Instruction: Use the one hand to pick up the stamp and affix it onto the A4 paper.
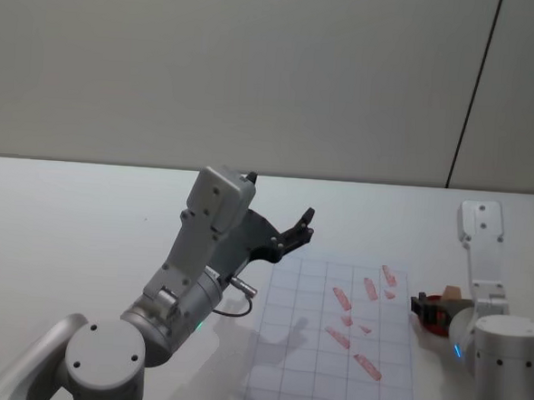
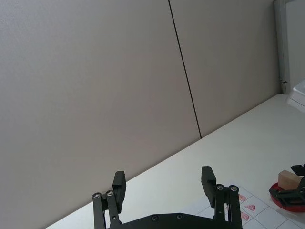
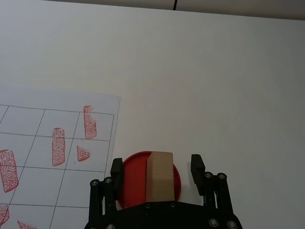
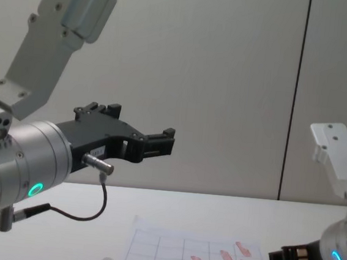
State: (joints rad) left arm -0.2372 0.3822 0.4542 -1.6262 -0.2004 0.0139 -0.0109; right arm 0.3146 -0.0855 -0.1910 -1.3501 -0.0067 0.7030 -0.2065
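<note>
- Right hand [image 3: 158, 168]: released, fingers either side of the stamp [image 3: 158, 175], no longer touching
- Stamp: upright on red pad [image 3: 131, 183], beside paper [image 3: 57, 152]
- Left hand [image 4: 160, 142]: released, raised, idle
- Risk: a finger brushing the stamp on withdrawal could tip it

The left gripper [image 1: 303, 228] hangs raised, fingers spread, pointing toward two o'clock. The right gripper [image 3: 156, 168] sits low, fingers apart.

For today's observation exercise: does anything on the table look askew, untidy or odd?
The red marks on the A4 paper are slanted and scattered rather than square to its grid, some only part-printed. The stamp stands on the red ink pad between the open fingers of the right gripper, which looks normal.
</note>
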